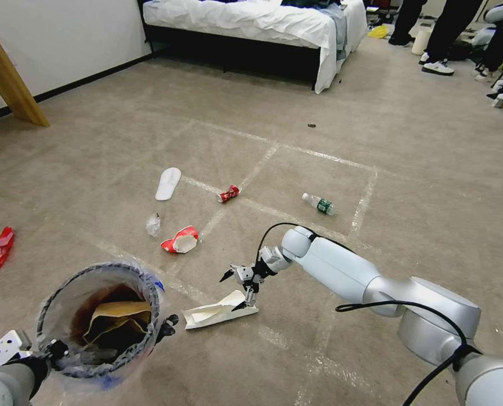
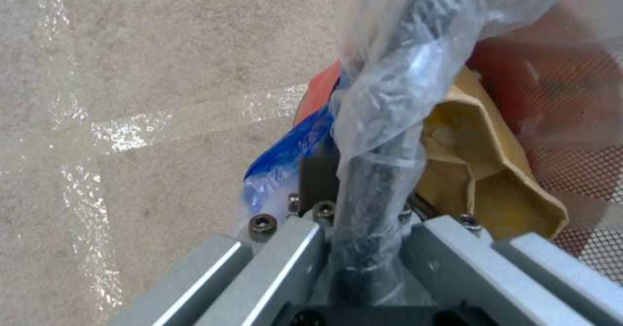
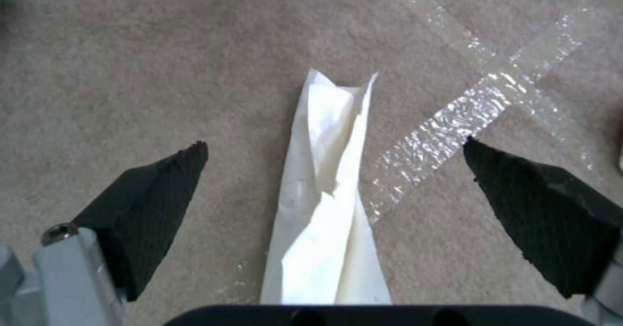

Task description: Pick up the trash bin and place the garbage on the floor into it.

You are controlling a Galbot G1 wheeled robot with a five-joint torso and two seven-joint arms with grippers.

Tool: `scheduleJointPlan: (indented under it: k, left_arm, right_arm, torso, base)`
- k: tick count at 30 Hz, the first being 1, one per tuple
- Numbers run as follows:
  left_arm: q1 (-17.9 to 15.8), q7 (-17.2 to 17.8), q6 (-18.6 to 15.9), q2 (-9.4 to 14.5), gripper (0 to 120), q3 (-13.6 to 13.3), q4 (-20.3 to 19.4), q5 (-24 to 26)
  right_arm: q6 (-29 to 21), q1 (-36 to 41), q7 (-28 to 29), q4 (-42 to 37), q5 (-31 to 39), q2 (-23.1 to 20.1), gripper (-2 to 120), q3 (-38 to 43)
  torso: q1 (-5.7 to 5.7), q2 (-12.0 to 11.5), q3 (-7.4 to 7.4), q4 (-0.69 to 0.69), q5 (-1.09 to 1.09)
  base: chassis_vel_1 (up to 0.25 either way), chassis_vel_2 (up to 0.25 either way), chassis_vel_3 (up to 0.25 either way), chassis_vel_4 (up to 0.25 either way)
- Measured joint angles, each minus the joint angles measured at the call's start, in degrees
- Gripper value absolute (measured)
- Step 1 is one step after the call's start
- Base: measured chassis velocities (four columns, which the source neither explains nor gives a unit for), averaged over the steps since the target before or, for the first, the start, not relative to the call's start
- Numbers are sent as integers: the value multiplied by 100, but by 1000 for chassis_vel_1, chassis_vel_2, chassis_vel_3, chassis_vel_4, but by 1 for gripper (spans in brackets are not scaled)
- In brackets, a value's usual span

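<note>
**Bin held close, right gripper spread over the white paper**

From the head camera you see the trash bin point(image 1: 99, 318) carried low at your left, its rim pinched by the left gripper point(image 1: 51, 349); keeping it beside the work likely shortens each drop. A brown paper bag point(image 1: 116, 318) already lies inside. The right gripper point(image 1: 240, 290) hovers over the folded white paper point(image 1: 220, 310) on the floor point(image 1: 375, 113). Farther out lie the crushed cup point(image 1: 180, 240), red can point(image 1: 228, 194) and bottle point(image 1: 318, 204).

Your left wrist camera adds what the head misses: the fingers clenched on the plastic-wrapped rim point(image 2: 379, 136).

Your right wrist camera shows both black pads point(image 3: 155, 199) wide apart, straddling the paper lengthwise, not yet touching it, beside a tape line point(image 3: 467, 121).
</note>
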State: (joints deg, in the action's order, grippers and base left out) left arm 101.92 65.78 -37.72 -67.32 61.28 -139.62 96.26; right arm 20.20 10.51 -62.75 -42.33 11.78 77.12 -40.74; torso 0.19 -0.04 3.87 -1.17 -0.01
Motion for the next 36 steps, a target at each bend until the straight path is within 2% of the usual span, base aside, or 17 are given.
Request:
scheduleJointPlan:
  k: [15, 36]
  left_arm:
    - [15, -15, 0, 0, 0, -61, -10, -42]
    - [61, -68, -1, 4, 0, -215, -15, -163]
  right_arm:
    - [-33, 210, 80, 161, -66, 93, 100, 28]
    - [19, 692, 200, 944, -315, 113, 100, 587]
  torso:
    - [0, 0, 0, 0, 0]
    - [0, 0, 0, 0, 0]
  base:
    - [0, 0, 0, 0]
    - [0, 0, 0, 0]
